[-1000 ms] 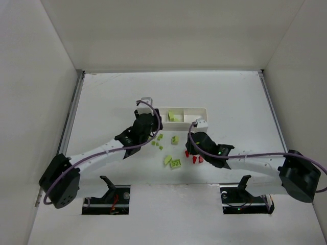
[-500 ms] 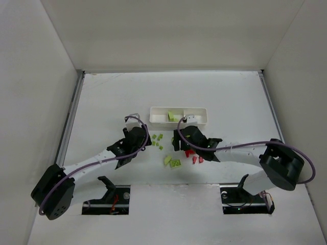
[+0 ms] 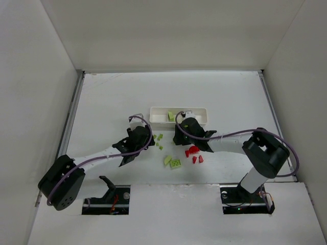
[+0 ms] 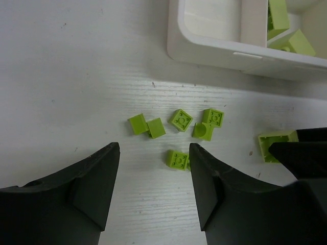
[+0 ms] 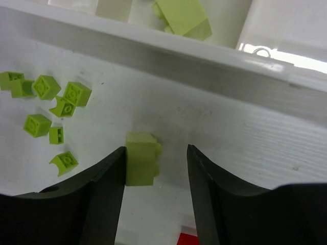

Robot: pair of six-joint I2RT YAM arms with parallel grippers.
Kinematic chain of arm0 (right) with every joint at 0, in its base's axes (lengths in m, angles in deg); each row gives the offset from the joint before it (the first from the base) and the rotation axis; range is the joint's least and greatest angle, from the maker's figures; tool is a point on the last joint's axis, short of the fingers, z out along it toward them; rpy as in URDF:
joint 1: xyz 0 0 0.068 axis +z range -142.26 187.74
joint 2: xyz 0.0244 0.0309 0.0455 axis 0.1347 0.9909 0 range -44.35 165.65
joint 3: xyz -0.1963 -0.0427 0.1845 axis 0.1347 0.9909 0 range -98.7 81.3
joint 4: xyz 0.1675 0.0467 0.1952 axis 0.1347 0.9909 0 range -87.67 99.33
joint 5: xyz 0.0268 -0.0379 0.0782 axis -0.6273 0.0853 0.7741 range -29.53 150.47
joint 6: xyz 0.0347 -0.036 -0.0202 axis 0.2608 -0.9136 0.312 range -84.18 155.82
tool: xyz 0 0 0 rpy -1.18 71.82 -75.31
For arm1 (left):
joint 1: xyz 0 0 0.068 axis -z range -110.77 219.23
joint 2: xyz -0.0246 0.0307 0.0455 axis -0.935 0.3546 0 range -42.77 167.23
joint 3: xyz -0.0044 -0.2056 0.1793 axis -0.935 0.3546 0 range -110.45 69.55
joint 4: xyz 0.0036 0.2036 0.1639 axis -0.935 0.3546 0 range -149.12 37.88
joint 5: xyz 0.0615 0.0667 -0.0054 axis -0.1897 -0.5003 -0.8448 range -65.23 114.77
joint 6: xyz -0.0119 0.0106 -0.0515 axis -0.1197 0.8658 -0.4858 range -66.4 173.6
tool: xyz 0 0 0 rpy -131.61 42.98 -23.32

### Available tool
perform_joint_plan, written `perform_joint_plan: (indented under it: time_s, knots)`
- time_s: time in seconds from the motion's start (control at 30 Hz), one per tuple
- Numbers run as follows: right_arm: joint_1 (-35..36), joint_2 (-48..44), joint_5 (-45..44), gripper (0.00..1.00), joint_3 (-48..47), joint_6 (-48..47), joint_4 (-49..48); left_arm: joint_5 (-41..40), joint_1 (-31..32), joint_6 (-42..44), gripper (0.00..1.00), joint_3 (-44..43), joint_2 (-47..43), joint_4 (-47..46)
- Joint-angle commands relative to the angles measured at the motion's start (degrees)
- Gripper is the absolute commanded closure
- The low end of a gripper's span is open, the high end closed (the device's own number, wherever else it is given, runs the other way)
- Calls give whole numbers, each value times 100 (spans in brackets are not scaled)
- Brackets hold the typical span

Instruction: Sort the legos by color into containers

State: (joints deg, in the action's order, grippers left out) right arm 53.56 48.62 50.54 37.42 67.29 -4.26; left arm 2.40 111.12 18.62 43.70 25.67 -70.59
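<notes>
Seen from above, the long white tray [image 3: 153, 109] lies across the middle of the bench [image 3: 102, 97], with the sorted green bricks [image 3: 171, 116] in its middle compartment. The loose small bricks [image 3: 159, 137] sit just in front of the tray, between the two arms. Two larger green bricks [image 3: 172, 162] lie nearer the bases, and the red pieces [image 3: 192, 151] lie just to their right. The left end effector [image 3: 146, 137] is low beside the small bricks. The right end effector [image 3: 178, 138] is close to the tray's front wall.

In the left wrist view, the left end effector's fingers are spread, with a small green brick between the tips. The loose small bricks lie just beyond the tips, one of them just beside the inner edge of one finger. A corner of the tray is further off.

In the right wrist view, the right end effector's fingers are also spread. A single green brick [image 5: 142, 158] rests on the bench between them, against one finger's inner face, with a clear gap to the other finger, so it is not pinched. The tray's wall runs just beyond it.
</notes>
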Motion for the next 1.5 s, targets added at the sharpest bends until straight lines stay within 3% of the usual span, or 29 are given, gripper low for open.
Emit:
perform_joint_plan:
  time_s: [0.0, 0.07, 0.13, 0.23, 0.57, 0.97, 1.13, 1.33, 1.47]
  knots:
    - [19, 133, 325, 48, -209, 18, -255, 49, -36, -17, 46, 1, 160, -304]
    - [19, 169, 352, 55, -218, 26, -264, -4, -45, 0, 47, -26, 257, -321]
    - [27, 160, 343, 70, -253, 27, -273, -39, -71, -9, 48, -35, 345, -330]
    - [36, -67, 159, 78, -209, 0, -299, -92, -124, -26, 49, -26, 424, -374]
    - [186, -982, -272, 77, -525, -307, 9, -4, -230, 35, 50, -69, 599, -629]
    - [-359, 300, -526, 75, -1966, -720, 167, -83, -309, 88, 54, -359, 1259, -638]
    - [-517, 450, -764, 70, -1967, -694, 79, -83, -309, 141, 58, -474, 1487, -673]
    - [-526, 380, -782, 40, -1879, -721, 61, -101, -282, 167, 61, -518, 1514, -620]
    - [-526, 91, -747, 34, -1686, -721, -35, -110, -256, 167, 65, -509, 1514, -620]
